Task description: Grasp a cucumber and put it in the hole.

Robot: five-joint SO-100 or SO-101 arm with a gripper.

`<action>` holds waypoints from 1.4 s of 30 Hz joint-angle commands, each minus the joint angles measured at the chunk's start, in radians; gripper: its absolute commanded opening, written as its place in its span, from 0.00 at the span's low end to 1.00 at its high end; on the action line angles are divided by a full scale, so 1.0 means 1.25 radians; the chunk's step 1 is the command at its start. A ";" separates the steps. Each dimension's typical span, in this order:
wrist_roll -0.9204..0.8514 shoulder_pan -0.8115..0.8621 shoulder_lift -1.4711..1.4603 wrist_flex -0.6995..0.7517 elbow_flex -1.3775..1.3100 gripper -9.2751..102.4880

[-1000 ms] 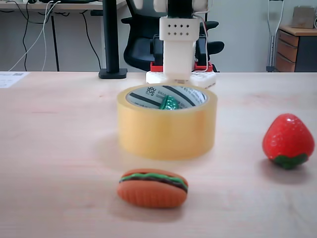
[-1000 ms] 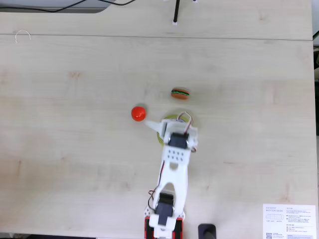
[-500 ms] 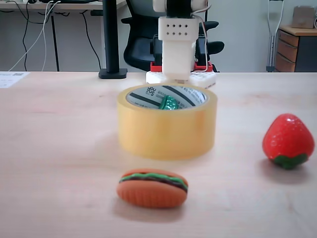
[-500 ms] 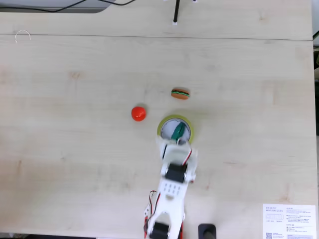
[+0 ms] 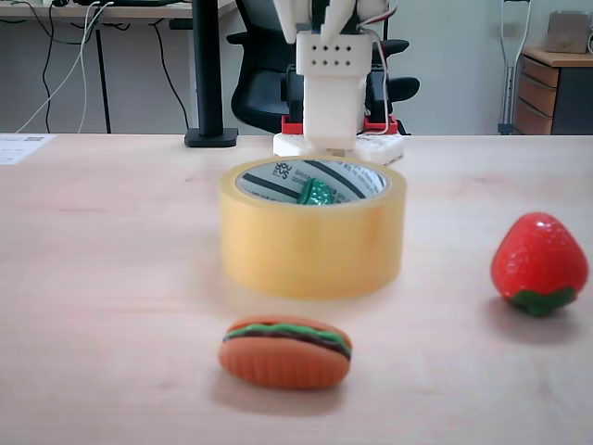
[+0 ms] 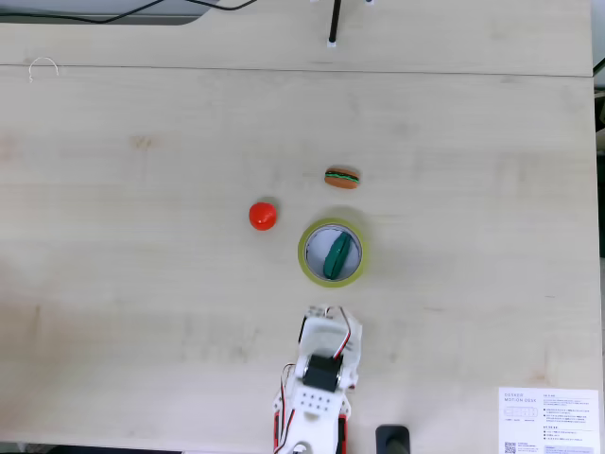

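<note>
Cucumber (image 6: 337,255) lies inside the tape roll's hole (image 6: 321,244), frame center; light, stiff, glossy-slick toy, best pinched mid-body. Gripper state can't be told; arm (image 6: 321,364) sits lower center.

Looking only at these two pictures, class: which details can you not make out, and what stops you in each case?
- Gripper: in the top-down fixed view the arm is folded back and the fingers sit under its white body; open or shut cannot be told.
- Cucumber: in the front fixed view the tape roll wall hides all but its tip.
- Printed text on the paper sheet: too small to read.
</note>
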 commanded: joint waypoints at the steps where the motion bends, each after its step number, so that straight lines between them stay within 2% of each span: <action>1: -0.010 0.002 0.063 0.028 0.038 0.09; 11: -0.011 0.001 0.239 0.020 0.162 0.08; 18: -0.032 0.001 0.420 -0.090 0.297 0.08; 25: -0.032 0.001 0.426 -0.114 0.387 0.08; 30: -0.032 0.001 0.426 -0.233 0.465 0.10; 42: -0.026 0.001 0.426 -0.279 0.622 0.08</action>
